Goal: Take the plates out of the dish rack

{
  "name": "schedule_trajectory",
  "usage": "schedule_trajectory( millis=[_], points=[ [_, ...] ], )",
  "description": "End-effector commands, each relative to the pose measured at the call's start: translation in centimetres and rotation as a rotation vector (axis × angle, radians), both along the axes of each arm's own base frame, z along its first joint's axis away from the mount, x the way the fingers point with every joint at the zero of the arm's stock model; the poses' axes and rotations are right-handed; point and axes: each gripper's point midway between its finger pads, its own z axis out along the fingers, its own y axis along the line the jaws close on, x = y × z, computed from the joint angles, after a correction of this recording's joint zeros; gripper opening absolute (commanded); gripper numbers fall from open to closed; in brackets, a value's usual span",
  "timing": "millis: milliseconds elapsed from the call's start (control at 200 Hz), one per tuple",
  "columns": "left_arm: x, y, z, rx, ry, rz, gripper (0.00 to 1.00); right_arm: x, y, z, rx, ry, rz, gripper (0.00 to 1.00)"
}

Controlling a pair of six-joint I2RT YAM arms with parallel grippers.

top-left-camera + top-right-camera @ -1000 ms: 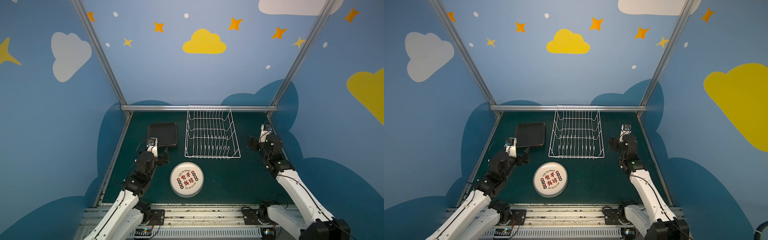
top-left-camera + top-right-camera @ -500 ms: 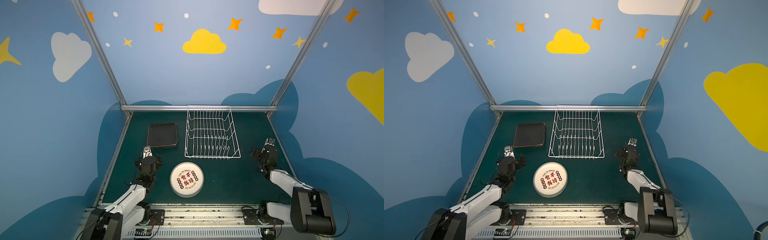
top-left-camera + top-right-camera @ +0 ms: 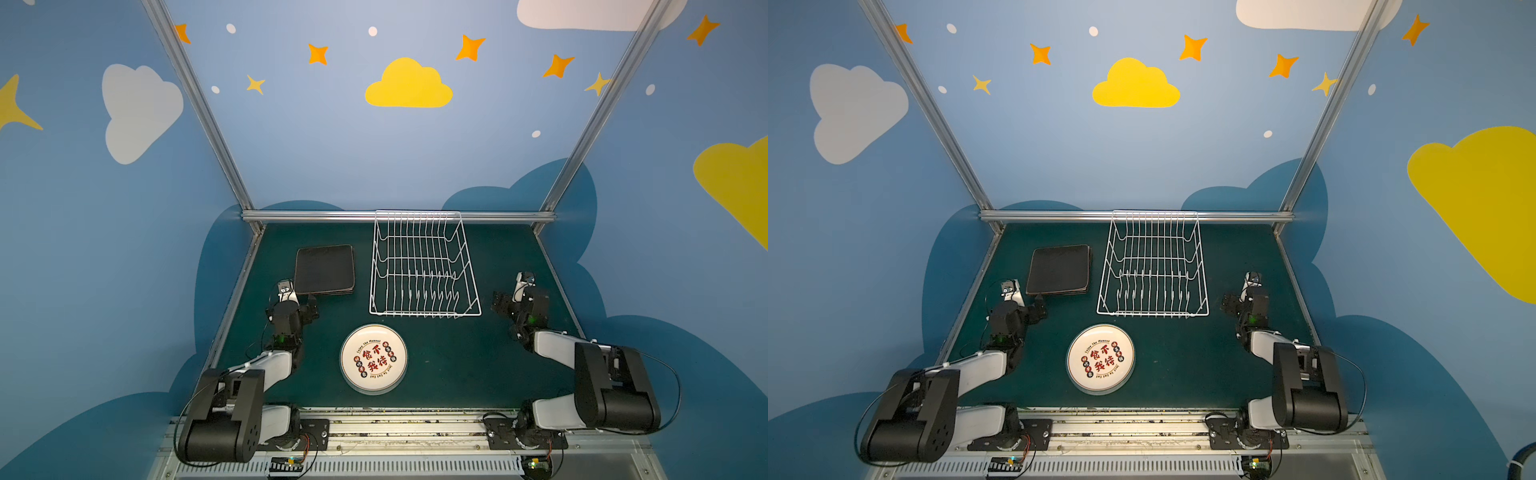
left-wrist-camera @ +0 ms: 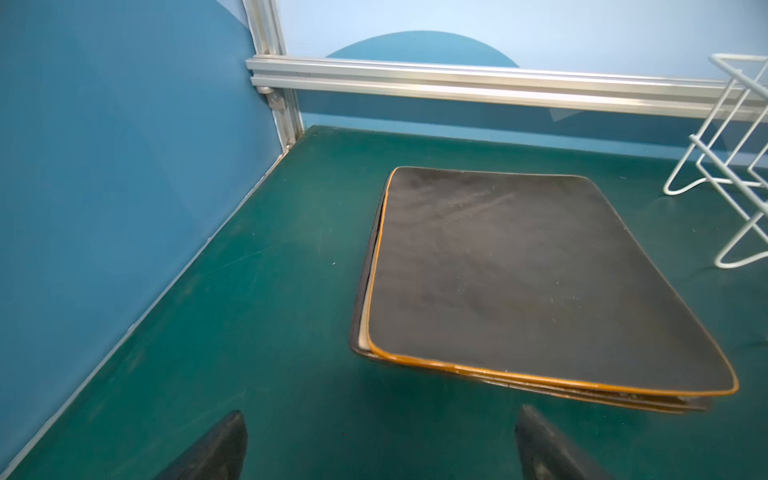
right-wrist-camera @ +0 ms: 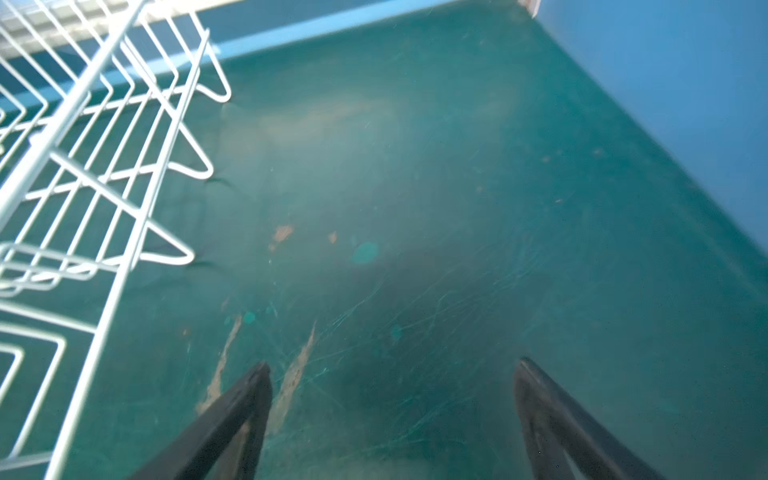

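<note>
Dish rack (image 3: 424, 274): stands on the green tabletop (image 3: 457, 365), rear centre, its far end against the back rail.

Square plates (image 3: 325, 270): one stack lying flat on the tabletop, just left of the rack and apart from it, black backs up. The left wrist view shows an orange rim on the top one and several edges layered beneath.

Round plates (image 3: 373, 359): one stack lying flat, in front of the rack, near its front left corner and apart from it. The top face is white with red and black characters. Cannot tell the count.

Left arm (image 3: 266, 365): folded low, with the black elbow block back beside the base and the white forearm running forward close over the tabletop. The wrist is bent so that the tool points at the near left corner of the square stack.

Left tool (image 4: 380, 440): jaws wide apart, nothing between them, tips near the stack's front edge but not touching.

Right arm (image 3: 557, 349): much the same fold, elbow back by the base, forearm low and forward.

Right tool (image 5: 390, 374): jaws wide apart, only bare tabletop between them. It sits to the right of the rack's near right corner, apart from the wire. That wrist view is blurred.
</note>
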Motion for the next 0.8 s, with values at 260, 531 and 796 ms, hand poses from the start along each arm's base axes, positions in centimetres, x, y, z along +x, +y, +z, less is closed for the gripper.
schedule_trajectory(
  millis=[260, 531, 796],
  points=[
    [2.6, -0.6, 0.0, -0.06, -0.012, -0.082, 1.0, 1.0, 0.6, 0.9, -0.031, -0.009, 0.017, 0.9],
    [3.5, -2.1, -1.6, -0.065, 0.004, -0.178, 1.0, 1.0, 0.7, 0.9, -0.032, -0.009, 0.017, 0.9],
    [3.7, -2.3, -1.7, -0.053, 0.029, -0.194, 1.0, 1.0, 0.6, 1.0, -0.039, -0.011, 0.013, 0.9]
  ],
)
